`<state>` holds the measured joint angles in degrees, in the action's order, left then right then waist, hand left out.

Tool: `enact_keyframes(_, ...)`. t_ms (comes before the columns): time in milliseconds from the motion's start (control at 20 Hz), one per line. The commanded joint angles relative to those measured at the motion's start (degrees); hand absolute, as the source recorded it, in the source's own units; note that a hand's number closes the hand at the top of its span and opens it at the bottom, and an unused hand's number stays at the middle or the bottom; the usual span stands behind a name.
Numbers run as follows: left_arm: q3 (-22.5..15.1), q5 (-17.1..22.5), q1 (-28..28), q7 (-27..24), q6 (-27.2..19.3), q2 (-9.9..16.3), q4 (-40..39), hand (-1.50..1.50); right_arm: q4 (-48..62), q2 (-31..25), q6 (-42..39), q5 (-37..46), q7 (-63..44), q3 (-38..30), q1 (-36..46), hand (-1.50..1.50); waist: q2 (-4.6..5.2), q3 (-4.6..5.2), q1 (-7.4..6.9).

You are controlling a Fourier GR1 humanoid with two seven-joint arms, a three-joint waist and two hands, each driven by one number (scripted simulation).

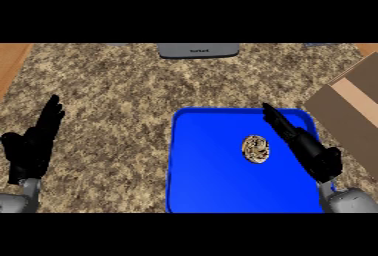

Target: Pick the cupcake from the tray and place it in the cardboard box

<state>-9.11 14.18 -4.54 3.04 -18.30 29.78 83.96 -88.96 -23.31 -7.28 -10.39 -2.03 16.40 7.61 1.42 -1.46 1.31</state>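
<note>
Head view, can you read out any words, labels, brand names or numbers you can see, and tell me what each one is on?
Grey appliance at the counter's far edge: a small dark marking on its front, too blurred to read.
Cardboard box: no print, only a lighter tape strip.
Blue tray and cupcake: no text.
Nothing here can be quoted.

Left hand (pixel 33 145) at the left edge, fingers up — right hand (pixel 306 147) extended, fingers straight, both empty.

The grey appliance (pixel 198 50) at the counter's far edge carries a small dark mark, too blurred to read.
</note>
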Motion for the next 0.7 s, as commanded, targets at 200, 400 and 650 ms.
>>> enact_keyframes(200,-4.51,-4.67,-4.30,-6.13,6.44,3.03,5.10,0.00,-11.78,-6.28,6.49,-3.17,1.52,-17.11,8.07,-1.50,-2.69,1.56,2.61)
enact_keyframes(400,-7.78,-5.24,-4.12,-9.58,10.61,1.90,6.07,0.00,-11.85,-16.76,6.73,5.07,-0.27,-21.25,2.08,-1.50,-1.86,1.53,1.37)
enact_keyframes(650,-7.32,-5.09,-8.83,-6.34,13.82,1.23,5.91,0.00,-10.99,-15.38,6.02,14.38,14.25,-18.53,-3.01,-1.50,-1.46,1.43,-0.62)
